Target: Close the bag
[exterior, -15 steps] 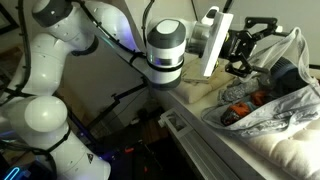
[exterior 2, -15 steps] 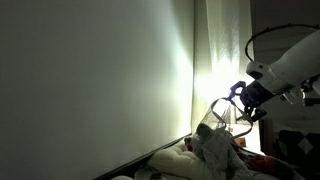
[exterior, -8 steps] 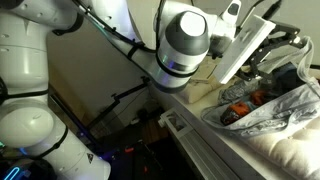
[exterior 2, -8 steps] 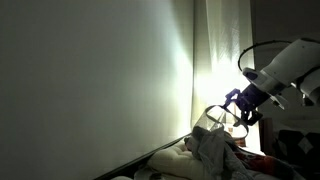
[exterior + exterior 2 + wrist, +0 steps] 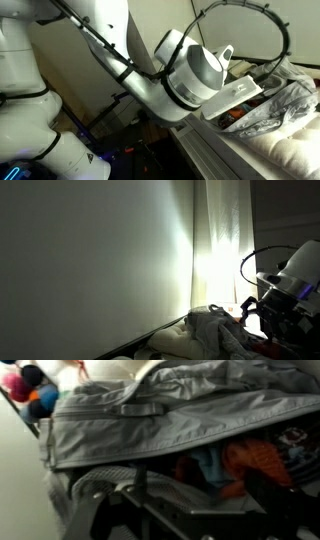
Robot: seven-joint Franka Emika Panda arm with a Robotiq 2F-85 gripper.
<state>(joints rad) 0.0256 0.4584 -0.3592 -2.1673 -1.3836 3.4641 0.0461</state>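
The plain, smooth wall [image 5: 90,260] fills most of an exterior view. Beside it hangs a pale curtain [image 5: 222,230] in vertical folds, lit from behind.

The white arm [image 5: 190,80] is next in bulk. Its rounded, glossy segments bend over from the upper left, and the thick wrist tips down and to the right over the bag. A black cable loops above the wrist. In an exterior view the arm [image 5: 295,275] reaches in from the right edge, with its dark end low beside the heap.

The bag [image 5: 278,105] lies at the right on a cream cloth [image 5: 295,155], which is soft and ribbed like quilting. The bag is thin, crinkled grey-silver fabric, floppy and translucent. In the wrist view the bag [image 5: 150,420] spans nearly the whole frame. Its upper layer lies in long, flat creases, and its mouth gapes below them. Orange, red and blue items [image 5: 250,460] show inside the opening, but they are blurred. In the dim exterior view the bag [image 5: 208,325] is a slumped pale mound.

A cluster of pink and dark-blue round shapes [image 5: 28,385] sits at the top left of the wrist view, too blurred to name.

The jaws stand wide apart and hold nothing. Their dark parts are low in the wrist view, right at the bag's mouth.
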